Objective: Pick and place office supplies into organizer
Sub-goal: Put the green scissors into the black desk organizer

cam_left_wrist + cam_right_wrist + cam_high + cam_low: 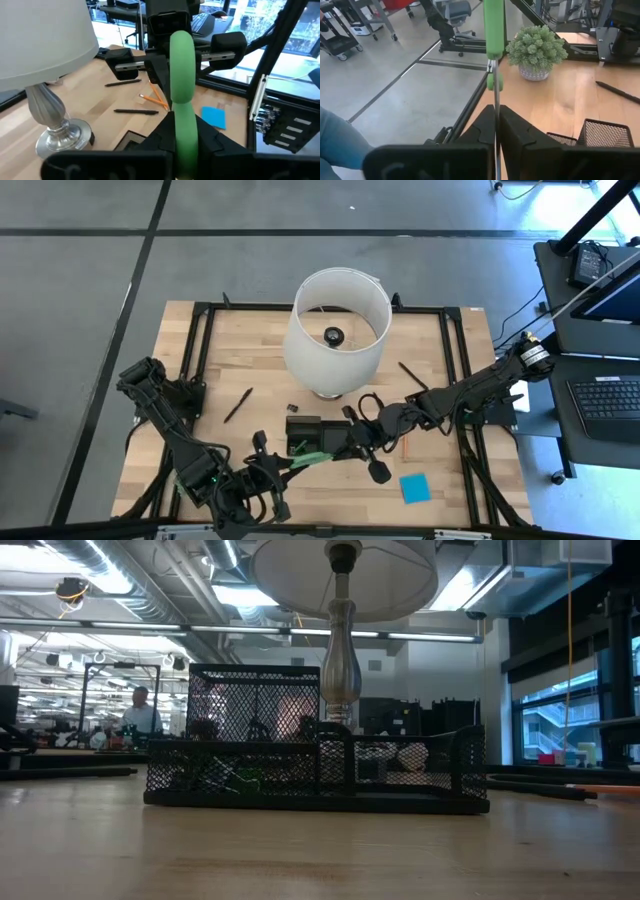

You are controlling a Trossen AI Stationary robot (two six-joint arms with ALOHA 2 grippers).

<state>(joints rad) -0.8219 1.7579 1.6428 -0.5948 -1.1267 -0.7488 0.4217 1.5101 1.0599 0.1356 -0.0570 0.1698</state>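
The green-handled scissors hang in the air between both grippers, just near of the black mesh organizer. My left gripper comes from the table's near left and is shut on the green handle. My right gripper comes from the right and is shut on the metal blade. The handle's loop sticks out beyond my left fingers toward the right gripper. Lying loose on the table are three dark pens, two orange pencils and a blue sticky-note pad. My left gripper pinches the scissors' green handle between its two fingers, below the loop. The fingers lie nearly level, coming from the table's near left. The scissors are lifted clear of the table. My right gripper pinches the thin metal blade between its two fingers, with the blade edge-on in the gap. The fingers come nearly level from the table's right and lie along the blade. The green handle reaches out past the fingertips.
A big white lampshade on a silver lamp base stands just far of the organizer. A spiky green plant ball sits near the table's left edge. A person's sleeve shows beside the table.
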